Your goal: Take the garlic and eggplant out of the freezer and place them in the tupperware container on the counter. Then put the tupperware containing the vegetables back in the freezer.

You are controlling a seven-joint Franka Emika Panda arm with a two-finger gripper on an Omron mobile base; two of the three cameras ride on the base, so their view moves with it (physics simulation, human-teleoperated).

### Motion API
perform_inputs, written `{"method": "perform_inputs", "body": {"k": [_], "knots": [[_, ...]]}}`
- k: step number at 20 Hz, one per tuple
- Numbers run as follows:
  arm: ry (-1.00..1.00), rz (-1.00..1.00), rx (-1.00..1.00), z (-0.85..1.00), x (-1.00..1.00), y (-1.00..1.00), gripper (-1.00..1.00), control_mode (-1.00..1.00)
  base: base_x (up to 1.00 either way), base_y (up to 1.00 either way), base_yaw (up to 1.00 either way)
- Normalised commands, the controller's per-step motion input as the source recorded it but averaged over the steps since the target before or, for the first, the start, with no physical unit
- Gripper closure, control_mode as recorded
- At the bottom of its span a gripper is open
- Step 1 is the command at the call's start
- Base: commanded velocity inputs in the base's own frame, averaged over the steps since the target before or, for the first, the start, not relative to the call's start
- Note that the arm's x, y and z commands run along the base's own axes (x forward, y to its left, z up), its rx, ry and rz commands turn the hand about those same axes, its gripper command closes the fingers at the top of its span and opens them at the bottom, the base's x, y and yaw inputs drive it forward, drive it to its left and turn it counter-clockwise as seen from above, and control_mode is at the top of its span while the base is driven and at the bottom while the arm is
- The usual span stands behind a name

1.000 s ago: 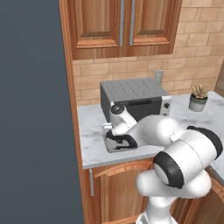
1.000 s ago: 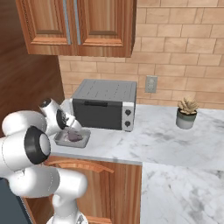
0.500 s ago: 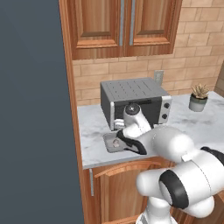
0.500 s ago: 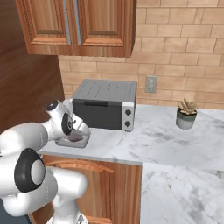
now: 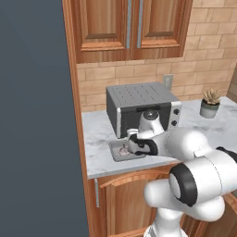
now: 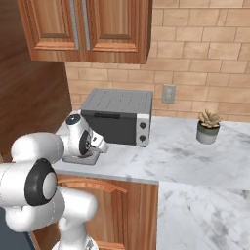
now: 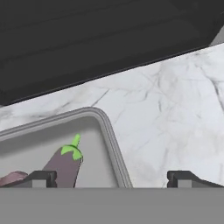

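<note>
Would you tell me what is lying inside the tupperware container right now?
In the tupperware container lies the eggplant, purple with a green cap, and a pinkish piece at the hand view's lower left, likely the garlic. The gripper and frame edge hide the rest.

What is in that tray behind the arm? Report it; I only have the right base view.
Observer: The hand view shows an eggplant with a green cap lying inside the tupperware container.
Operator: Now check for the garlic.
Observer: It is in there too. The left base view shows the pinkish garlic on the container's floor.
Operator: Give me the pincer state.
Observer: The pincer is open and holds nothing. In the hand view one tip is over the container and the other over bare counter, so it straddles the rim.
</note>
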Motion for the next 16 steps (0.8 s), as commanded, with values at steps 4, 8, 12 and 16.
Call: {"method": "perform_inputs", "body": {"k": [4, 8, 12, 16], "knots": [[0.09, 0.14, 0.00, -0.34, 0.13, -0.13, -1.00, -1.00, 0.00, 0.00, 0.00], [0.02, 0.13, 0.00, -0.37, 0.01, 0.00, -1.00, -1.00, 0.00, 0.00, 0.00], [0.02, 0.09, 0.06, -0.29, 0.30, 0.00, -1.00, -1.00, 0.00, 0.00, 0.00], [0.04, 0.05, 0.08, -0.35, 0.33, 0.00, -1.00, -1.00, 0.00, 0.00, 0.00]]}}
